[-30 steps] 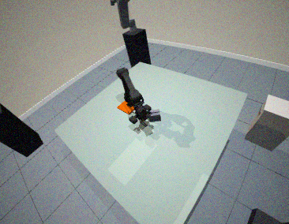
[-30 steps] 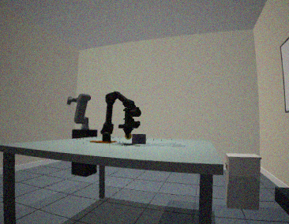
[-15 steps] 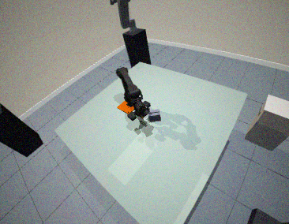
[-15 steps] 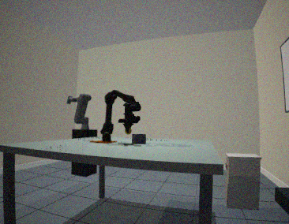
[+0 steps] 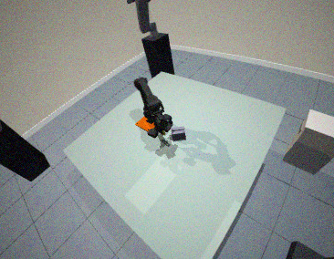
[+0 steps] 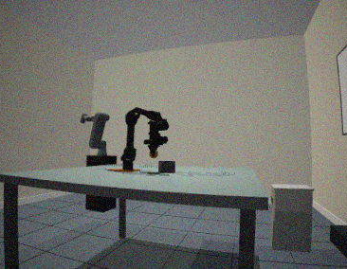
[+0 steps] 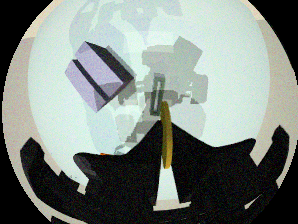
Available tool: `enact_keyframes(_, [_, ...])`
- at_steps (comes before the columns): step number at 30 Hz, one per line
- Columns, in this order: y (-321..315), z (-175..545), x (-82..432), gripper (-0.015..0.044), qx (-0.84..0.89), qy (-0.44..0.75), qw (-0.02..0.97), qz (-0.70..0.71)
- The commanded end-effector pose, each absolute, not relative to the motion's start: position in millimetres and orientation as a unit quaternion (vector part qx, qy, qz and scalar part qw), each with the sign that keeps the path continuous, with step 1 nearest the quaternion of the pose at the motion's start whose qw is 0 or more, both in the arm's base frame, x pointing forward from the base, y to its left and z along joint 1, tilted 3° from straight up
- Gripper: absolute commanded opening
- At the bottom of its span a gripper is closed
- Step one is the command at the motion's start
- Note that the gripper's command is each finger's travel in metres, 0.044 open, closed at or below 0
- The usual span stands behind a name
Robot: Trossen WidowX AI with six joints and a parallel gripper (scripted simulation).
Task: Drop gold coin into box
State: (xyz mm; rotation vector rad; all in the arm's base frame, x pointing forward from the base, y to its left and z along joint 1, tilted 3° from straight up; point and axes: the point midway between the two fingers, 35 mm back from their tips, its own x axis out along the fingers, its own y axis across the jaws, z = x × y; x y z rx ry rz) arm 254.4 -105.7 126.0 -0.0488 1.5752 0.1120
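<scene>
My gripper (image 5: 161, 131) (image 6: 154, 151) (image 7: 162, 124) is shut on the gold coin (image 6: 154, 154) (image 7: 167, 142), which hangs upright on its edge below the fingertips, well above the table. In the wrist view the coin shows nearly edge-on. The dark-green holder (image 7: 159, 77) stands empty on the table, roughly below the coin and just ahead of it in the wrist view. The closed grey box (image 5: 178, 136) (image 6: 167, 167) (image 7: 104, 72) stands beside the holder, up and left of the coin in the wrist view. The dark slot in its lid runs diagonally there.
The pale table top (image 5: 213, 109) (image 6: 208, 184) bears the arm's shadows around the holder and box. An orange plate (image 5: 143, 123) (image 6: 117, 170) lies at the arm's base. Dark pedestals, another grey arm and a white-topped cabinet (image 5: 314, 146) (image 6: 292, 218) stand away from the table.
</scene>
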Motion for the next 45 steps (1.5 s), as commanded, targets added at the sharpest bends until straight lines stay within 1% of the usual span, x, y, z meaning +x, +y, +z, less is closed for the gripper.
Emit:
enact_keyframes(1, [-107, 127, 253, 0.0000, -0.062, 0.705, 0.701, 0.090])
enact_keyframes(18, [-111, 127, 251, 0.0000, -0.247, 0.656, 0.658, 0.275])
enact_keyframes(24, [-109, 127, 252, 0.0000, -0.249, 0.654, 0.658, 0.277])
enact_keyframes(45, [-65, 128, 279, 0.0000, -0.252, 0.650, 0.658, 0.283])
